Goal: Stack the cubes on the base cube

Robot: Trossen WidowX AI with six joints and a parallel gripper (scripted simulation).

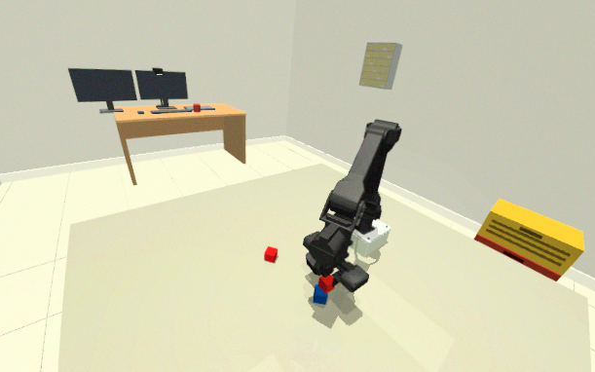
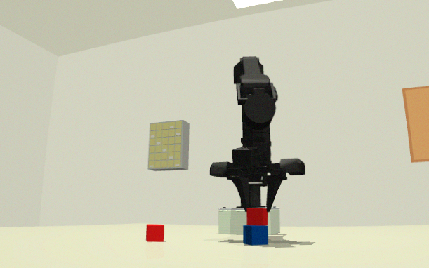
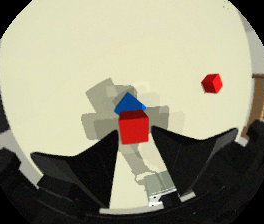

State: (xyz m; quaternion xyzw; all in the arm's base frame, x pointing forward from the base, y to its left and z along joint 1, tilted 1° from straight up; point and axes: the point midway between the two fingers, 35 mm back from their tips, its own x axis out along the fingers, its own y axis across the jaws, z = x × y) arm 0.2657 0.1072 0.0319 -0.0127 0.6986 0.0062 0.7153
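The blue base cube (image 1: pixel 320 295) (image 2: pixel 255 235) (image 3: pixel 129 104) stands on the mat. One red cube (image 1: pixel 326 283) (image 2: pixel 257 216) (image 3: pixel 134 129) rests on it, looking level, set toward the arm's base; a corner of the blue top shows beyond it in the wrist view. My gripper (image 1: pixel 328 278) (image 2: pixel 257 210) (image 3: pixel 135 131) points down with its fingertips on either side of this red cube. It is partly open, with a narrow gap beside the cube at the right finger. The other red cube (image 1: pixel 271 254) (image 2: pixel 155 233) (image 3: pixel 212 83) lies apart on the mat.
The white arm base (image 1: pixel 373 240) (image 2: pixel 232 221) stands behind the stack. A yellow and red box (image 1: pixel 532 239) is at the right in the top view. A desk (image 1: pixel 181 124) with monitors and a small red object is at the back left.
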